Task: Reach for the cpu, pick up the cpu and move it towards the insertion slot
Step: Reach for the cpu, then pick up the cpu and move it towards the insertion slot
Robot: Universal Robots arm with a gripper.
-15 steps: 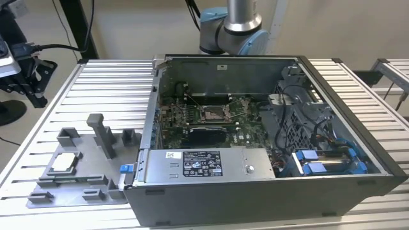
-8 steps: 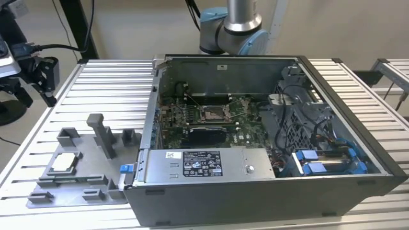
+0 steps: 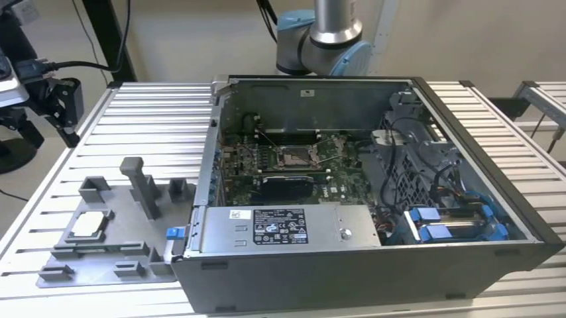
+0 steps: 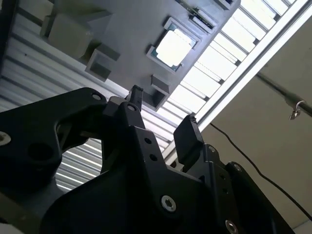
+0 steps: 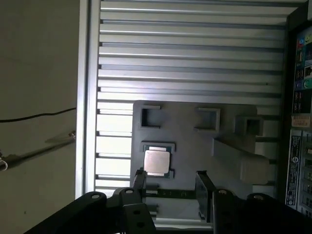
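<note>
I see my gripper (image 5: 170, 181) over the ribbed metal table (image 5: 185, 58), its 2 black fingers spread apart and holding nothing. Just beyond them the cpu (image 5: 157, 162), a thin square with a silvery top, lies flat in a grey plastic tray (image 5: 185, 141). The shiny-framed insertion slot (image 3: 292, 157) sits well apart, inside the open computer case (image 3: 354, 278).

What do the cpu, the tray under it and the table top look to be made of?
The cpu: bare metal lid, matte silvery, catching light brightly; darker edge round it, likely circuit board. The tray: uniform dull grey with moulded blocks, probably plastic. The table top: ribbed pale slats with a soft sheen, likely aluminium.
</note>
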